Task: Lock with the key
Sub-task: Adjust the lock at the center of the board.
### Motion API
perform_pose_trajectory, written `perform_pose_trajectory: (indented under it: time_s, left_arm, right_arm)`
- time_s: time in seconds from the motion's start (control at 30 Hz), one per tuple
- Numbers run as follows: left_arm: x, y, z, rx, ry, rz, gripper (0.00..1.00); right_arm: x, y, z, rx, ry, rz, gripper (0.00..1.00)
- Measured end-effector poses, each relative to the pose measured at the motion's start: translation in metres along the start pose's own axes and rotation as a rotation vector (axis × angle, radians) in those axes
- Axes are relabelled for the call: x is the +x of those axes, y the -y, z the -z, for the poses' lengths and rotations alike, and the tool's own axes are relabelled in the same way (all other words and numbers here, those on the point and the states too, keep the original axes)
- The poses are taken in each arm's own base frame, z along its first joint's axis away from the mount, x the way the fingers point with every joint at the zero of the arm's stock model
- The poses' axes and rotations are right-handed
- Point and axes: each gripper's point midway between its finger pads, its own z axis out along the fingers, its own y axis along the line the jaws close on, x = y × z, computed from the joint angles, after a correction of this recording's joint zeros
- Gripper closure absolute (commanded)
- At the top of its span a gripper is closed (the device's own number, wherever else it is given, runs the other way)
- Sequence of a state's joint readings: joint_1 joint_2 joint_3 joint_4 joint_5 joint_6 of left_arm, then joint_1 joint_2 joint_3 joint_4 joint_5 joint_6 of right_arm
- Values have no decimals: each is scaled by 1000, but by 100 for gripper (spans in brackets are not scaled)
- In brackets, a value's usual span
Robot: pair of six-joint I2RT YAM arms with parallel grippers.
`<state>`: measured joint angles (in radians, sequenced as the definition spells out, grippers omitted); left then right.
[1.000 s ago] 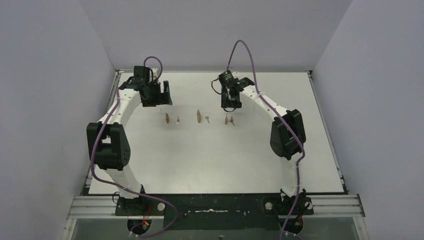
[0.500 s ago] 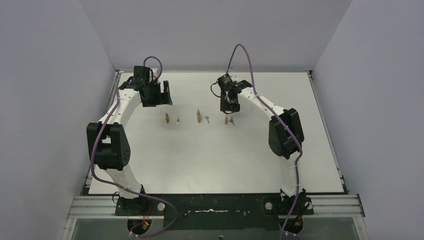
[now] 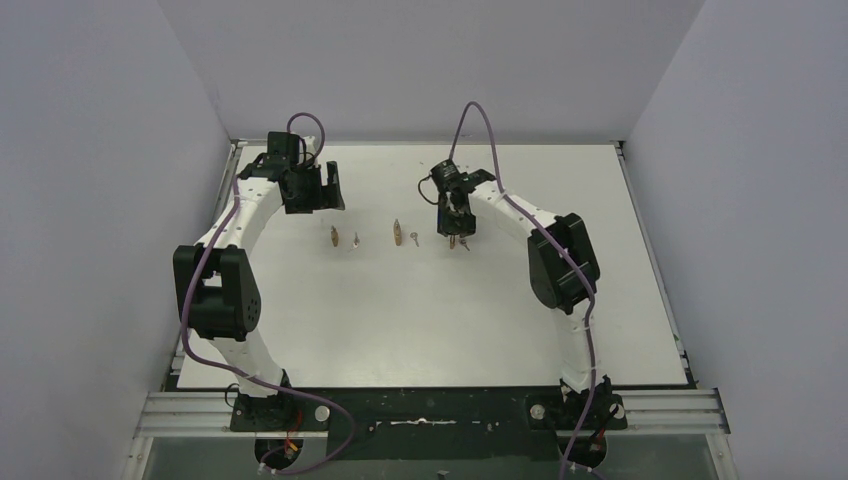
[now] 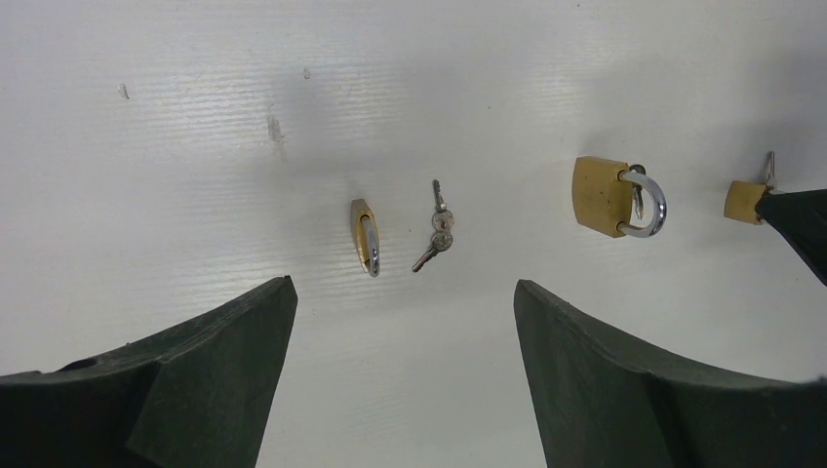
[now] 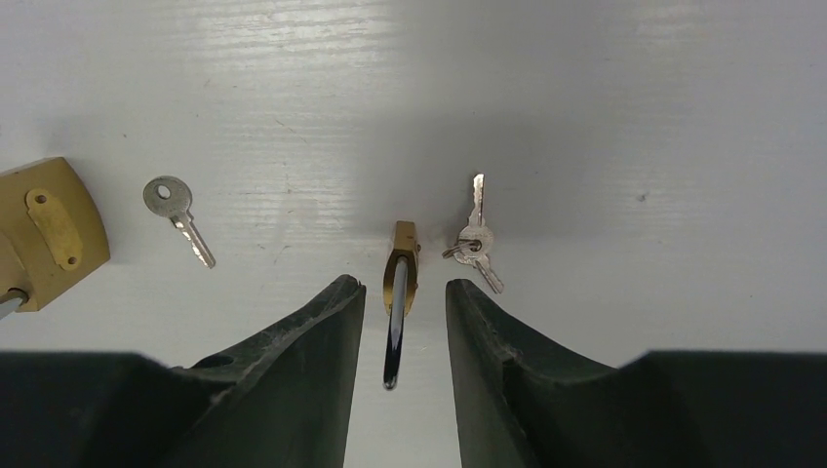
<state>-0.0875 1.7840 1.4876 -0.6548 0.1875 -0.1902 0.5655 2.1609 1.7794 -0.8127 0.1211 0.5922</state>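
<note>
You've got 3 padlocks in a row across the desk (image 3: 640, 330), each with keys beside it. The one that matters now is the right padlock (image 5: 402, 261). It stands upright on its base right in the gap of the right jaws, brass body at the far end, shackle (image 5: 392, 343) running back toward the wrist. So its long axis runs along the gap, not across it, and closing would press on the 2 flat faces. The right jaws are part spread, with bare desk showing on both sides of the shackle, so nothing is pinched yet. Its key bunch (image 5: 475, 244) sits just beside the body on the robot's right, near but apart, outside the gap. The right arm (image 3: 560, 262) is clearly nearer, and I'd guess the next move is a straight close on the lock, no turn of the wrist needed. The left jaws are spread wide and empty, held above the left padlock (image 4: 364, 236) and its keys (image 4: 436, 230), well apart from the right lock. The middle padlock (image 4: 607, 195) and the single key (image 5: 178, 218) aren't involved. Can't tell if the right shackle is latched.
</note>
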Motion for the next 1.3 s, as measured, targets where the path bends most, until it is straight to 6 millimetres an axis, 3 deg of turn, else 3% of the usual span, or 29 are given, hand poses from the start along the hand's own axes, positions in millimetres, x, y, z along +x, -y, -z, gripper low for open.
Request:
perform_pose_trajectory:
  time_s: [0.27, 0.73, 1.13, 1.3]
  left_arm:
    - [0, 0, 0, 0, 0, 0, 20]
    - [0, 0, 0, 0, 0, 0, 20]
    - [0, 0, 0, 0, 0, 0, 20]
    - [0, 0, 0, 0, 0, 0, 20]
  right_arm:
    - [16, -5, -22, 9, -42, 15, 65]
    - [19, -7, -28, 2, -53, 13, 95]
    - [9, -7, -33, 3, -53, 43, 96]
    - [4, 1, -34, 5, -54, 33, 75]
